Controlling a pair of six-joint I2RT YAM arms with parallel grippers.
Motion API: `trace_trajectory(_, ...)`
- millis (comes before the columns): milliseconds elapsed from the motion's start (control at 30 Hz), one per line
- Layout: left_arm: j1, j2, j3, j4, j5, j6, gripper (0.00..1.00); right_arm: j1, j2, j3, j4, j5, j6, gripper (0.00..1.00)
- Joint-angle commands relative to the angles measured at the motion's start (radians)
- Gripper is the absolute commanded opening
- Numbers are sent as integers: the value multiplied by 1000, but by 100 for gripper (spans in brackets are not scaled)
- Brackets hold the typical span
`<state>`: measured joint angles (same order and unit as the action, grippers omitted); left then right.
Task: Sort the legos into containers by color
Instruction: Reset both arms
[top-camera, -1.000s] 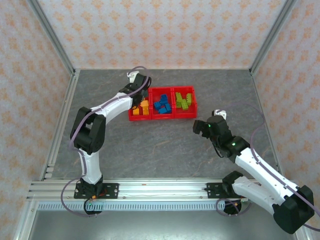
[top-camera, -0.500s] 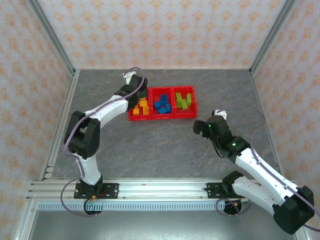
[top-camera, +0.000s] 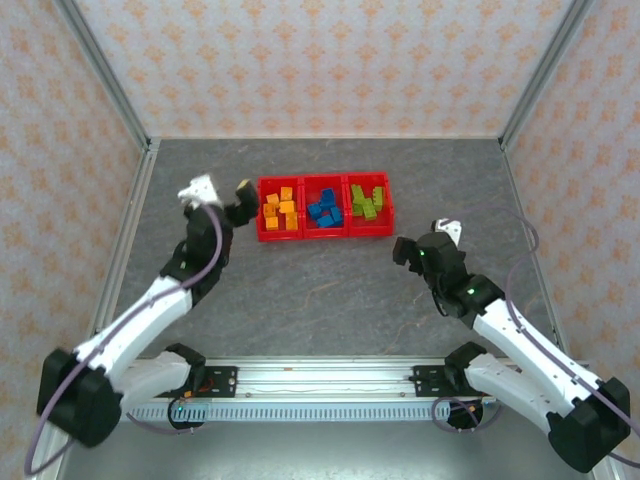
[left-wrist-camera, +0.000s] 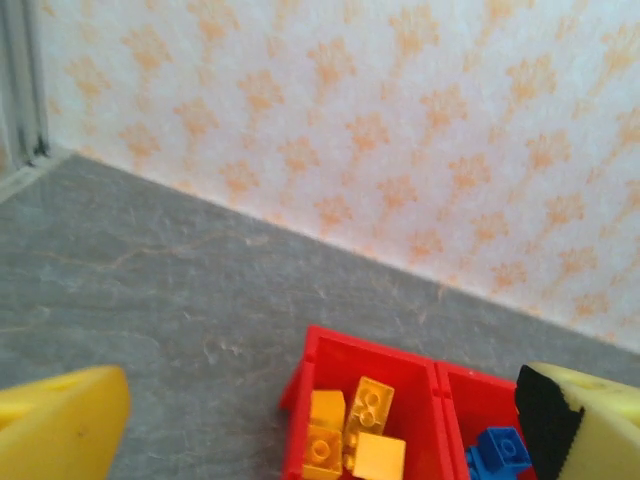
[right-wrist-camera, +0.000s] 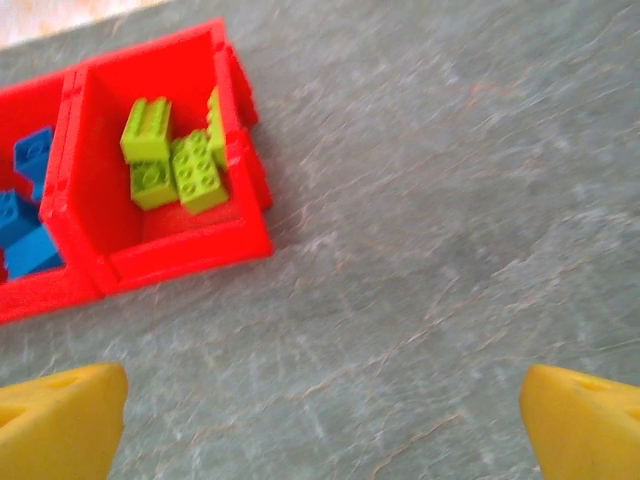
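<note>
Toward the far side of the grey table (top-camera: 330, 300), a row of three joined red bins (top-camera: 325, 236), open-topped, one colour of lego to each: orange bricks (top-camera: 280, 209) piled in the left bin, blue bricks (top-camera: 322, 211) in the middle one, lime-green bricks (top-camera: 366, 202) in the right one. Just off the left end of the bins, the left gripper (top-camera: 243, 203), pointed toward them but not touching the red wall, jaws spread wide and holding nothing. In its wrist view, yellow fingers (left-wrist-camera: 60, 430) at the two lower corners, with the orange bin and a slice of the blue bin lying between and beyond them. Nearer than the bins and past their right end, the right gripper (top-camera: 398, 252), well apart from the row, likewise released and empty. In its wrist view, yellow fingertips (right-wrist-camera: 60, 420) at the lower corners, bare table between them, and the green bin up to the left, its bricks lying loosely together inside.
</note>
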<state>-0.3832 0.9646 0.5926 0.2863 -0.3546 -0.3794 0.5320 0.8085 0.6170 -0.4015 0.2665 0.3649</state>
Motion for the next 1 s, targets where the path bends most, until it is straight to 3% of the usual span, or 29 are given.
trace_trajectory(0, 8, -139, -243, 372, -112, 103, 100, 5, -82, -5, 84, 235, 12, 100)
trace_trajectory(100, 10, -256, -446, 624, -210, 196, 99, 5, -187, -125, 345, 362, -123, 100)
trace_trajectory(167, 9, -293, -545, 747, -226, 292, 99, 3, -260, -281, 659, 440, -327, 100)
trace_trajectory(267, 9, -290, -573, 716, -210, 364, 99, -46, -261, -501, 1143, 411, -581, 100)
trace_trajectory(400, 9, -208, -603, 787, -192, 439, 99, -273, -43, -532, 1208, 206, -409, 100)
trace_trajectory(467, 9, -157, -633, 872, -198, 467, 99, -376, 123, -591, 1424, 62, -344, 100)
trace_trajectory(533, 15, -98, -646, 927, -192, 477, 99, -429, 292, -586, 1559, 26, -312, 100)
trace_trajectory(600, 28, -21, -644, 960, -174, 477, 99, -434, 424, -518, 1587, 65, -311, 100)
trace_trajectory(700, 64, 136, -654, 1097, -152, 482, 99, -437, 566, -451, 1628, -56, -389, 100)
trace_trajectory(800, 109, 322, -645, 1316, -109, 492, 100, -433, 772, -460, 1889, -99, -439, 100)
trace_trajectory(833, 123, 385, -626, 1365, -82, 513, 99, -437, 708, -442, 1732, -123, -422, 100)
trace_trajectory(867, 129, 442, -596, 1370, -74, 533, 100, -449, 692, -425, 1681, -179, -419, 100)
trace_trajectory(900, 145, 492, -572, 1371, -59, 531, 100, -457, 739, -429, 1768, -190, -430, 100)
trace_trajectory(967, 179, 609, -552, 1503, -86, 515, 100, -458, 703, -394, 1630, -160, -406, 100)
